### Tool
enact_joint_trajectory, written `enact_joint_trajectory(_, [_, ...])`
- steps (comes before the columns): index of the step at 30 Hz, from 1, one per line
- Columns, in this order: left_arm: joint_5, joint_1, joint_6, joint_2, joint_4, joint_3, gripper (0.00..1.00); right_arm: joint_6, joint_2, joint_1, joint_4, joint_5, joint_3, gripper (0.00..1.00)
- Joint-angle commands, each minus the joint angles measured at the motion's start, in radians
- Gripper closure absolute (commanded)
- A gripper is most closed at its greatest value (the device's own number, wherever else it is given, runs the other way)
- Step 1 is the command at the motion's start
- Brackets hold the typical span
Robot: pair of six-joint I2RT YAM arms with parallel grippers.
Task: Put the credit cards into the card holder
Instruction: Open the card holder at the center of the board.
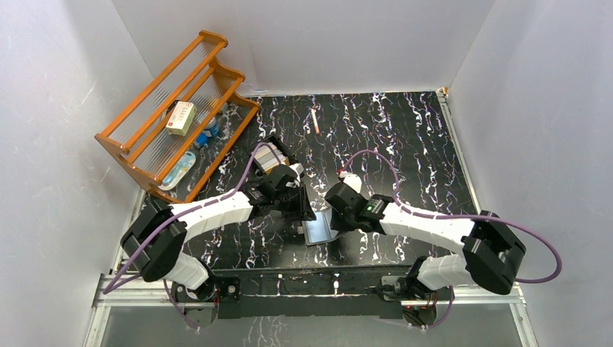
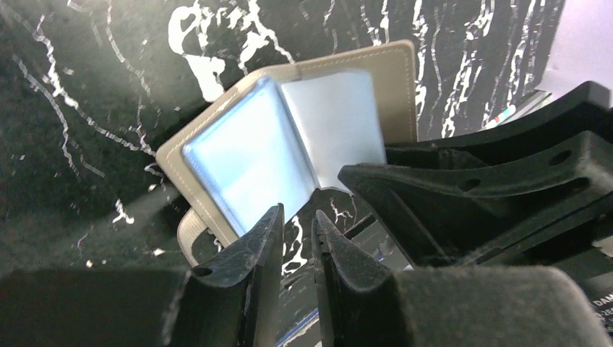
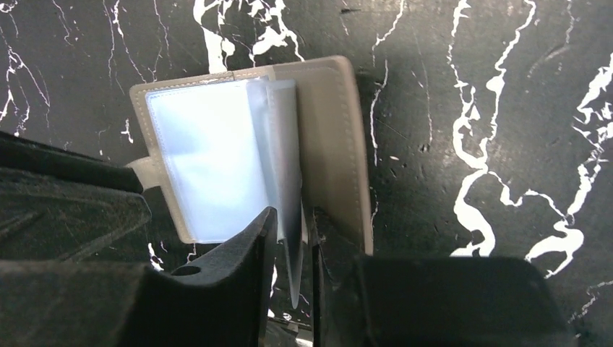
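The card holder (image 1: 318,231) lies open on the black marbled table, with grey-brown edges and shiny pale-blue pockets (image 2: 253,155). My left gripper (image 2: 297,217) hovers at its near edge, jaws a narrow slit apart with only table showing between them. From the other side, my right gripper (image 3: 290,217) straddles a clear pocket leaf (image 3: 288,166) that stands up between its slightly parted fingers; there are gaps beside the leaf. That gripper's black fingers (image 2: 448,188) show in the left wrist view. The credit cards (image 1: 269,157) lie stacked in a black tray behind the left arm.
A wooden rack (image 1: 173,116) at the back left holds a cream box (image 1: 181,118) and small packets. The black tray (image 1: 283,148) sits just behind the left wrist. A thin pinkish stick (image 1: 315,121) lies further back. White walls close in both sides.
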Motion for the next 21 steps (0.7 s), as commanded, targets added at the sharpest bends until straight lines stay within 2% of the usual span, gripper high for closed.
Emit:
enact_joint_trajectory(1, [0.033, 0.002, 0.037, 0.016, 0.096, 0.031, 0.8, 0.014, -0.051, 0.0, -0.085, 0.017, 0.041, 0.69])
enact_joint_trajectory(14, [0.156, 0.003, 0.058, 0.265, 0.153, 0.178, 0.83, 0.016, -0.174, 0.0, -0.164, -0.016, 0.1, 0.65])
enact_joint_trajectory(21, [0.168, 0.003, 0.057, 0.313, 0.158, 0.222, 0.83, -0.028, -0.231, 0.0, -0.013, -0.12, 0.044, 0.69])
